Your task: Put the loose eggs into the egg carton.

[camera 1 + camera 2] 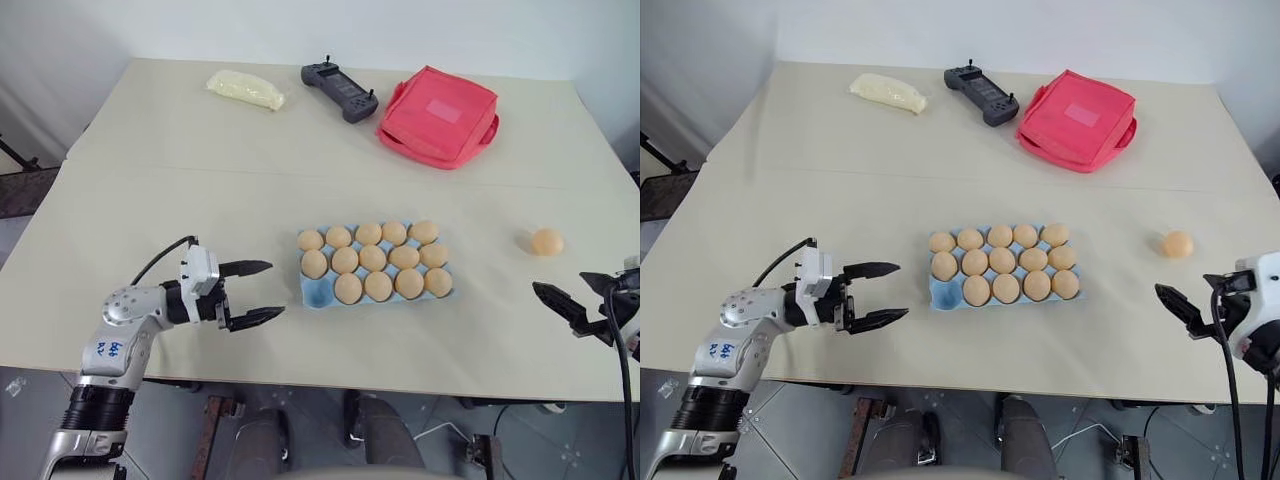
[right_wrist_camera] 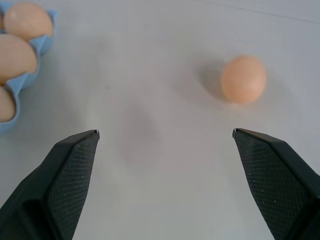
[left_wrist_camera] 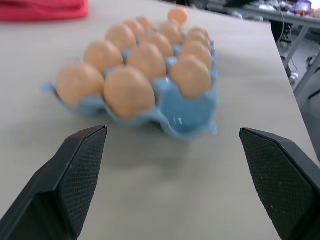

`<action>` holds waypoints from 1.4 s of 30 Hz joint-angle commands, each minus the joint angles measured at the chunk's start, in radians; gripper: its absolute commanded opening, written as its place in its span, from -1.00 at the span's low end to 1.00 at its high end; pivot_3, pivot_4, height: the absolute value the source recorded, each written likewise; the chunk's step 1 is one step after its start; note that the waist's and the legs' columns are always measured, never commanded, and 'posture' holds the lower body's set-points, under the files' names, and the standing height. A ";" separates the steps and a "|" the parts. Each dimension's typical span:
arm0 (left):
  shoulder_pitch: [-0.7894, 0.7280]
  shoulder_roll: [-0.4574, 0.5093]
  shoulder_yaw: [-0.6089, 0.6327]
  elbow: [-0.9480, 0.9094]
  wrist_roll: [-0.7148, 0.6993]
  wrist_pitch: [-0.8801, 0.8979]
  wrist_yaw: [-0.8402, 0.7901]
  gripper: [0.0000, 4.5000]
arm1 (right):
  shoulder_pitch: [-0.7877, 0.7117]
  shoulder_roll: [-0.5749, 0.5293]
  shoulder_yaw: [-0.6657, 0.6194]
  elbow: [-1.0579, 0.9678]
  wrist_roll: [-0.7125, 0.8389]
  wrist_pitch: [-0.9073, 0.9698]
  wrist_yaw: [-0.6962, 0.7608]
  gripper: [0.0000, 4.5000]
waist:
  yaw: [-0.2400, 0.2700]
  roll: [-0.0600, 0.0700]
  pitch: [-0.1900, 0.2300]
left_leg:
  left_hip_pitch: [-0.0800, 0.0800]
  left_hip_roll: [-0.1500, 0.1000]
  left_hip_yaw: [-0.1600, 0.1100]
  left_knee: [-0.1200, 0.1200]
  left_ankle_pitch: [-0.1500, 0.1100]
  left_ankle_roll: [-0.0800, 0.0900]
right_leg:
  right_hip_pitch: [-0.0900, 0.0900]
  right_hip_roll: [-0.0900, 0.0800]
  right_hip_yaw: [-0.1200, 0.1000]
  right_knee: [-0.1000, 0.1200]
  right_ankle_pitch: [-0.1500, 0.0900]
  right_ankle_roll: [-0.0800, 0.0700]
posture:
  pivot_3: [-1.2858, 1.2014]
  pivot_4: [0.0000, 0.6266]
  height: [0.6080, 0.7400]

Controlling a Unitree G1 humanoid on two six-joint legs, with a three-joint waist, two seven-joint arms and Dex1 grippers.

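Egg (image 1: 547,241) loose right of egg carton (image 1: 318,291) (one cup free); red bag (image 1: 438,116) behind; both grippers (image 1: 256,293) (image 1: 570,292) wide open, empty.

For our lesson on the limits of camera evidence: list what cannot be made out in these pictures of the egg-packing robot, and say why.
- Right gripper: its body is partly cut off by the picture edge in the left eye view.
- Egg carton: mostly cut off at the right wrist view's edge.
- Red bag: only a strip shows in the left wrist view; contents hidden.
- Carton cup bottoms: hidden under the eggs.
- Black handheld controller: markings too small.
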 commanded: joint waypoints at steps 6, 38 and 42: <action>0.037 0.021 0.069 -0.063 -0.022 -0.011 0.004 1.00 | -0.079 -0.004 -0.008 0.043 -0.003 -0.018 -0.055 0.99 | 0.001 0.000 0.000 | 0.000 0.000 0.000 0.000 0.000 0.000 | 0.000 -0.001 0.000 0.000 0.000 0.000 | 0.03 -0.52 1.00; 0.017 -0.037 0.084 -0.208 -0.083 0.065 0.095 1.00 | -0.742 0.072 0.335 0.873 -0.283 -0.377 -0.261 0.99 | -0.018 0.001 0.000 | 0.003 -0.001 0.004 0.000 0.001 -0.001 | 0.000 0.000 0.003 0.004 0.001 0.001 | 0.03 -0.52 1.00; 0.016 -0.038 0.074 -0.206 -0.076 0.064 0.094 1.00 | -0.796 0.085 0.360 0.977 -0.313 -0.453 -0.267 0.99 | -0.027 0.001 0.000 | 0.003 -0.001 0.004 0.000 0.002 -0.002 | 0.000 0.000 0.004 0.005 0.001 0.001 | 0.03 -0.52 1.00</action>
